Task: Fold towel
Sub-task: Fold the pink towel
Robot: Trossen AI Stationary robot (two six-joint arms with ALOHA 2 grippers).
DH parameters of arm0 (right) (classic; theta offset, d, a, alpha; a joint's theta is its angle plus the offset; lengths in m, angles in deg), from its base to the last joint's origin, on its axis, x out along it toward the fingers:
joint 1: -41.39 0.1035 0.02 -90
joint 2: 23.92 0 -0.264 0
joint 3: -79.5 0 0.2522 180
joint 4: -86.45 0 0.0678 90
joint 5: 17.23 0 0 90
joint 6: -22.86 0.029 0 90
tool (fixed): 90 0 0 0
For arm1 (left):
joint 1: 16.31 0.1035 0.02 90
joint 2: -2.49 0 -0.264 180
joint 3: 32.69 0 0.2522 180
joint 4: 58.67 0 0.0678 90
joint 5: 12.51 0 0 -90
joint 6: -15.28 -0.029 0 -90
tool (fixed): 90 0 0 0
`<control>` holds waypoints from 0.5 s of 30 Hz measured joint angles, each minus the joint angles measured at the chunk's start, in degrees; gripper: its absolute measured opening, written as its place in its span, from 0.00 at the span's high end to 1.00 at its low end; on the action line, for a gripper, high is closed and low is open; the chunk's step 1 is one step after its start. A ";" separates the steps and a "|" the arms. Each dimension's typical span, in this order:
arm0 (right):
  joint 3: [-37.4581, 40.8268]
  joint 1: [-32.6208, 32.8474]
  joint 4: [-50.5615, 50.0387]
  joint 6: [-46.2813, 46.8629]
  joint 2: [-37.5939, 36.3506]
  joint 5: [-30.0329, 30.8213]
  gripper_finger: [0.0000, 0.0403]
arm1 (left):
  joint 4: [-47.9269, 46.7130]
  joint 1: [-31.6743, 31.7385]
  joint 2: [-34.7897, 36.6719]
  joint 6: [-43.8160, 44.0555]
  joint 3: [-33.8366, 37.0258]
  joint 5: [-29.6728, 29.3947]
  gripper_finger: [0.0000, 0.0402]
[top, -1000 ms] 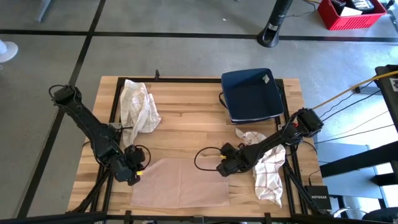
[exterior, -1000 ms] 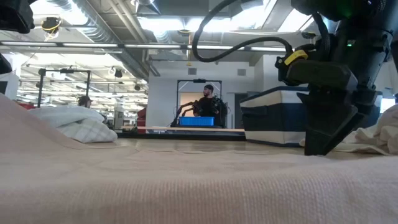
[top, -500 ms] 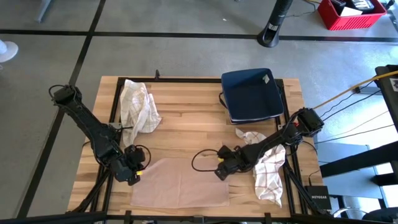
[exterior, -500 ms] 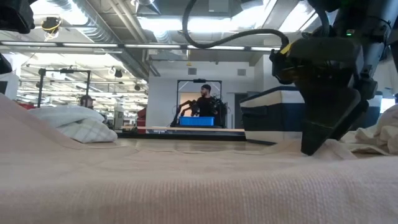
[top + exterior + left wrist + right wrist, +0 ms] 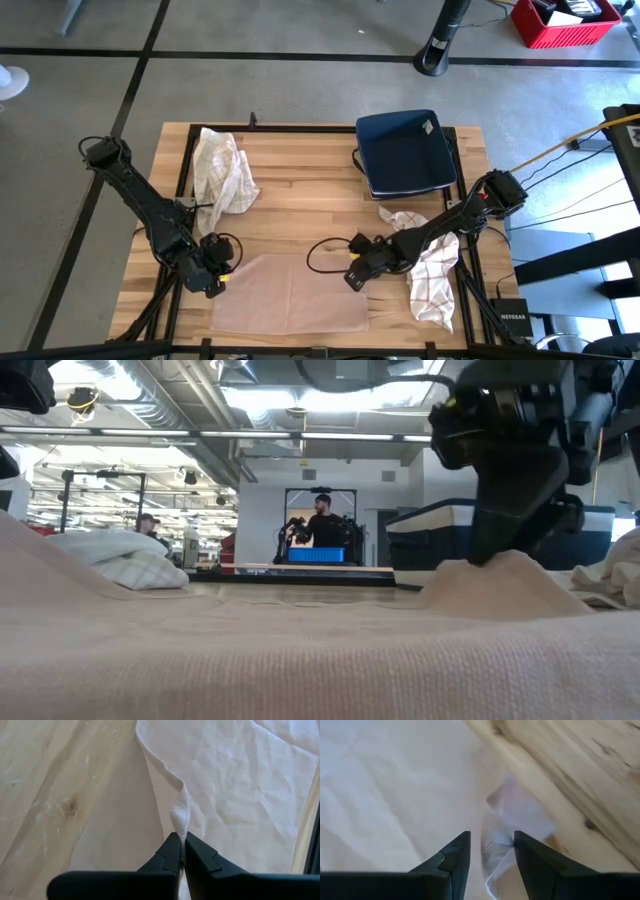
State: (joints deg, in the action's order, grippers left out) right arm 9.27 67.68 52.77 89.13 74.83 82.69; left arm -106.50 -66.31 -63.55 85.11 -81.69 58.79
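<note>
A beige towel (image 5: 290, 292) is spread flat at the table's (image 5: 300, 190) near edge. Its left corner is pinched in the clenched left gripper (image 5: 214, 283). Over the last second, the right gripper (image 5: 352, 279) has risen at the right corner — cloth now bunched between its half-open fingers, not yet clamped — so a two-handed fold seems imminent.

A pale beige towel (image 5: 290, 293) lies spread flat near the table's front edge, its left far corner pinched up.
</note>
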 joint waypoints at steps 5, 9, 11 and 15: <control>-0.01 0.44 3.92 -2.46 0.51 -0.96 0.62 | 0.01 0.00 0.00 0.00 0.00 -0.02 0.99; -0.02 0.83 2.19 -2.31 0.51 -0.30 0.62 | 0.01 0.02 0.00 0.00 0.00 -0.04 0.99; -0.02 0.85 1.19 -2.24 0.76 -0.01 0.62 | 0.03 0.04 0.00 -0.07 0.00 -0.04 0.99; -0.02 0.79 0.40 -2.36 1.73 0.10 0.62 | 0.03 0.04 0.00 -0.09 0.00 -0.04 0.99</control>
State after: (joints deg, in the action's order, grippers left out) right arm 9.25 68.46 53.17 86.77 76.56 82.79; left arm -106.47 -66.27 -63.55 85.02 -81.69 58.75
